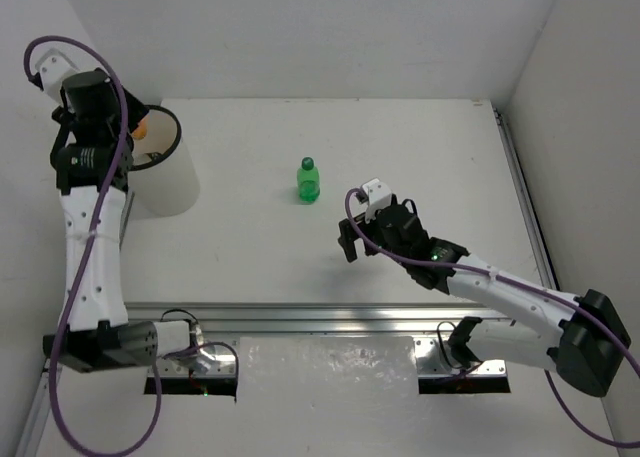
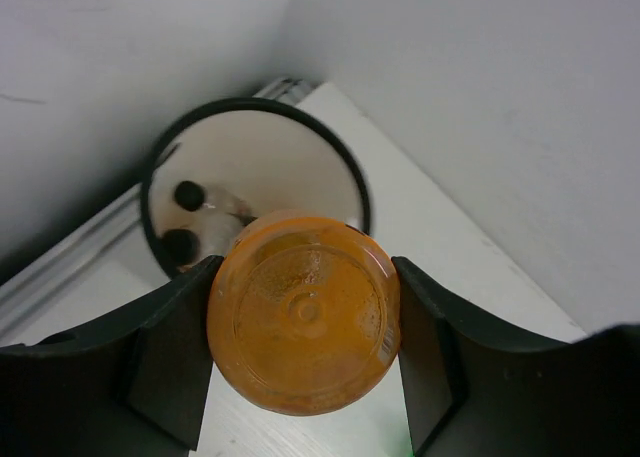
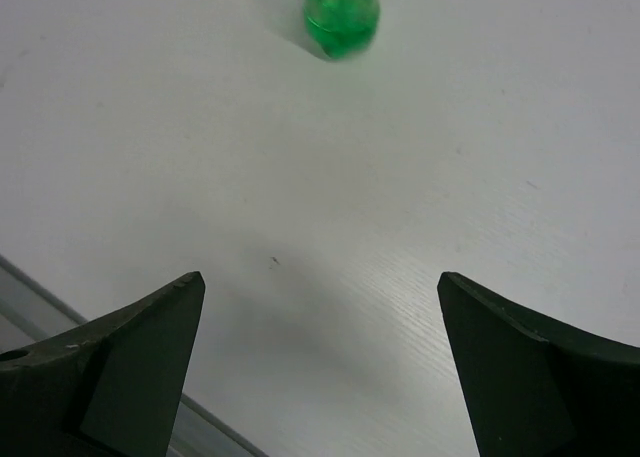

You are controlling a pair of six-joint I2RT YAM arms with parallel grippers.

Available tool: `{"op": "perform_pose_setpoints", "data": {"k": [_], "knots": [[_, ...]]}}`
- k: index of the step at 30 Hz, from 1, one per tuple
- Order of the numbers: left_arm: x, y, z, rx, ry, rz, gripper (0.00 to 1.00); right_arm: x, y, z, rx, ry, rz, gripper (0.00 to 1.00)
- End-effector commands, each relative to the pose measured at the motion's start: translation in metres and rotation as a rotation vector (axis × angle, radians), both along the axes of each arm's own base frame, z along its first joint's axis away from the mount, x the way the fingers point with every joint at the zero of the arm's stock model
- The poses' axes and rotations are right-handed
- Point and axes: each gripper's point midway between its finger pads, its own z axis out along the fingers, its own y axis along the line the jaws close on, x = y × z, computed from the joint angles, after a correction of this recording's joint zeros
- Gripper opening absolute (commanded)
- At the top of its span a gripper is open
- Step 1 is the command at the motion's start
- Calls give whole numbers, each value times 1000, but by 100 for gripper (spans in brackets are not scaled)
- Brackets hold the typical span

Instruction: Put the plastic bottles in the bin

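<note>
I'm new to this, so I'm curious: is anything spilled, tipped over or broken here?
Nothing stands out. The green bottle stands upright on the table, with no spill around it. The left pincer grips an orange bottle squarely above the bin, which looks intact.

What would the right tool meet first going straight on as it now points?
Likely the green bottle, standing ahead near the centre line of the open right tool; only bare table lies between. Depth unclear.
</note>
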Motion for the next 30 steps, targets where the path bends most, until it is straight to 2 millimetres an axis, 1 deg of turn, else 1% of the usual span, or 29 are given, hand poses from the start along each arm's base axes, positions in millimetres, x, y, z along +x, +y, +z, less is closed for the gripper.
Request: {"op": "perform_pose_setpoints", "data": {"k": [1,2,3,4,5,6,7,8,9,10,11,12,13,14,15,17,18,19,20,21,22,23,24,25,26,27,28,29,30], "knots": [[11,54,-44,18,197,150,0,9,0,-2,17,92,-55,99],[18,59,-54,1,218,145,6,11,3,-3,13,97,-50,99],[26,60,-62,-19,230,127,14,15,8,-1,19,88,-43,99],[39,62,-72,-30,239,113,45,19,14,6,25,67,-22,99],[44,60,-76,-40,241,92,59,27,22,7,37,44,-9,99],[47,60,-78,-45,244,88,70,33,25,9,43,28,-8,99],[50,61,-82,-52,253,90,99,39,33,15,52,6,22,99],[51,60,-81,-54,249,87,100,49,43,15,64,-19,39,99],[50,59,-79,-54,247,85,100,57,45,14,66,-30,38,99],[46,55,-72,-58,226,69,100,69,51,21,79,-53,35,99],[44,51,-74,-63,223,51,100,84,55,7,71,-41,26,99],[40,39,-59,-53,167,7,100,99,62,15,88,-57,9,99],[38,25,-72,-57,183,-49,100,109,66,12,83,-57,3,99],[37,12,-73,-33,175,-88,100,122,70,11,80,-80,-9,99],[29,-10,-75,-1,170,-127,100,140,76,1,56,-81,-29,99],[19,-26,-80,13,179,-168,100,162,79,-7,55,-88,-57,99],[7,-32,-73,17,151,-184,100,179,84,-15,55,-80,-74,99],[0,-37,-90,13,176,-203,100,188,86,-19,59,-78,-85,99],[-12,-38,-78,27,117,-207,100,204,87,-11,79,-92,-95,99],[-20,-33,-95,46,149,-184,100,210,90,-28,74,-63,-96,99],[-28,-27,-97,63,145,-148,100,214,94,-33,82,-52,-80,99],[-38,-22,-89,77,109,-117,100,223,100,-27,112,-52,-50,98],[-43,-14,-91,92,112,-66,100,224,103,-40,110,-24,-34,97],[-46,-13,-86,90,105,-55,100,226,109,-38,126,-40,-7,96],[-49,-14,-84,78,101,-52,100,227,112,-37,131,-47,3,93],[-48,-19,-78,70,84,-83,100,226,116,-37,138,-43,33,86],[-48,-25,-77,64,74,-115,100,226,119,-30,156,-72,53,75],[-45,-39,-77,59,51,-204,100,219,119,-33,164,-70,72,51],[-43,-48,-79,55,41,-258,100,218,121,-13,200,-130,88,45]]}}
